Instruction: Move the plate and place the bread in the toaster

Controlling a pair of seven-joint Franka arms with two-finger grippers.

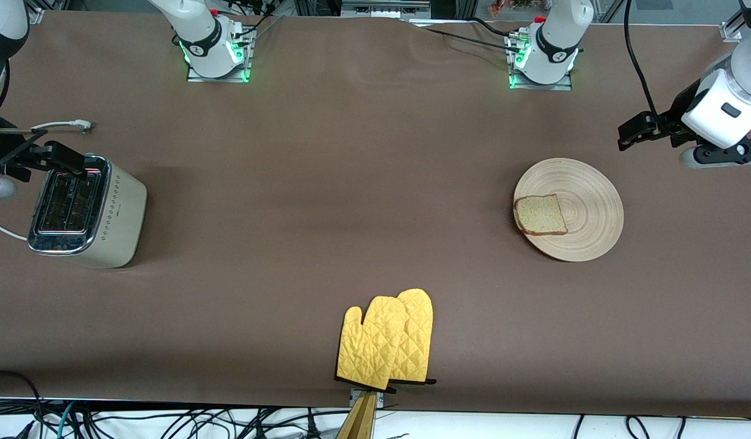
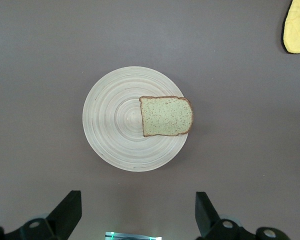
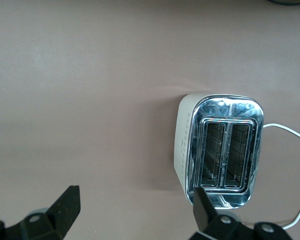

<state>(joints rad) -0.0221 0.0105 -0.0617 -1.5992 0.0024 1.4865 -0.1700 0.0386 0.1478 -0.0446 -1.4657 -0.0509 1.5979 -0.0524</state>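
The round wooden plate (image 1: 586,207) (image 2: 115,120) lies on the brown table toward the left arm's end. A slice of speckled bread (image 1: 540,214) (image 2: 166,116) rests on the plate, at the rim that faces the right arm's end. The cream toaster (image 1: 116,213) (image 3: 220,150) stands at the right arm's end, both slots showing nothing inside. My left gripper (image 1: 636,131) (image 2: 137,215) hangs open over bare table beside the plate. My right gripper (image 1: 46,160) (image 3: 135,212) hangs open, one finger over the toaster's chrome top. Neither gripper holds anything.
A pair of yellow oven mitts (image 1: 387,341) (image 2: 297,27) lies near the table edge closest to the front camera, about midway along. The toaster's white cord (image 1: 58,125) (image 3: 290,135) trails over the table toward the robot bases.
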